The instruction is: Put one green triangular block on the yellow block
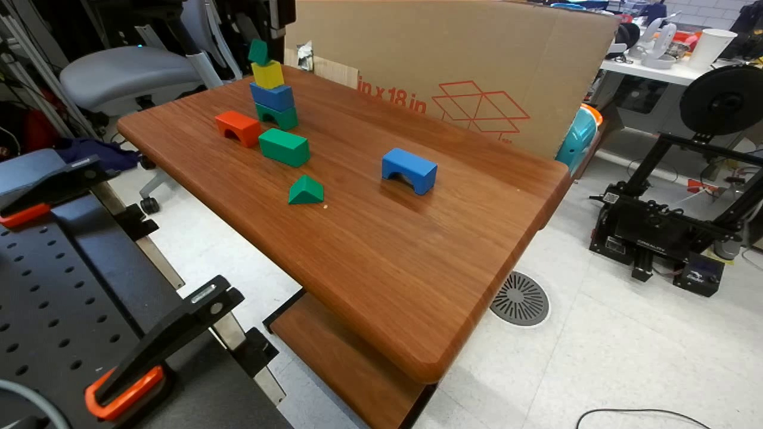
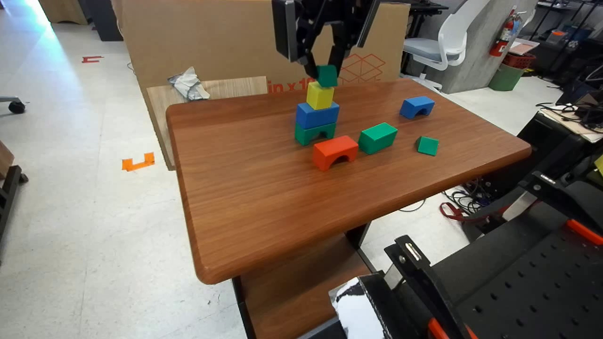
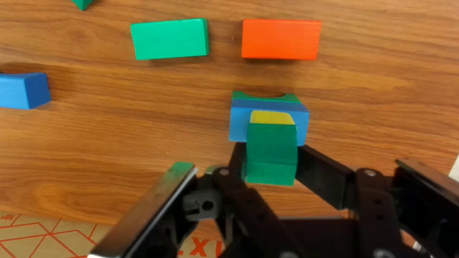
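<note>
Tall cardboard (image 2: 212, 40) is standing behind the wooden bench (image 2: 245, 197); the pale floor (image 2: 56, 235) is gleaming; a grey chair (image 1: 131, 74) is resting nearby.

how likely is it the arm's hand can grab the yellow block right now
Probably not: the hand looks shut on the green triangular block, which hides most of the yellow block in the wrist view. With the hand freed, it likely could, since nothing stands against the yellow block's visible sides.
</note>
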Action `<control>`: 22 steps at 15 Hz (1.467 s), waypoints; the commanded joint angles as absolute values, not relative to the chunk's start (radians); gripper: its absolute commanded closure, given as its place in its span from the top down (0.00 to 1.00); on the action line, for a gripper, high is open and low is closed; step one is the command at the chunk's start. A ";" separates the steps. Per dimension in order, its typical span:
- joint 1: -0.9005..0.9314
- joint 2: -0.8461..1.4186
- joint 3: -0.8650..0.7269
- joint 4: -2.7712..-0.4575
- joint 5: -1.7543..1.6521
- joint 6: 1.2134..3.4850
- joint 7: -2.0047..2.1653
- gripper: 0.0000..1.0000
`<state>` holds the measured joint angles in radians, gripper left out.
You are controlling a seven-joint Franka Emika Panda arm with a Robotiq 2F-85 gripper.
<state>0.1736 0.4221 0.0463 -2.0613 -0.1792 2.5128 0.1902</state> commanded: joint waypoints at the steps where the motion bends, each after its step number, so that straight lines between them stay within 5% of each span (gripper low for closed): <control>1: 0.198 0.446 0.026 -2.034 -0.199 2.519 0.217 0.15; 5: 0.198 0.448 0.024 -2.036 -0.198 2.518 0.218 0.15; 6: 0.199 0.448 0.022 -2.036 -0.200 2.519 0.220 0.28; 7: 0.200 0.448 0.021 -2.036 -0.201 2.520 0.222 0.65; 13: 0.191 0.420 0.030 -2.057 -0.177 2.528 0.221 0.99; 22: 0.113 0.165 0.038 -2.274 -0.074 2.429 0.165 1.00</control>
<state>0.1499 0.3009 0.0382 -2.1585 -0.1182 2.4865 0.2034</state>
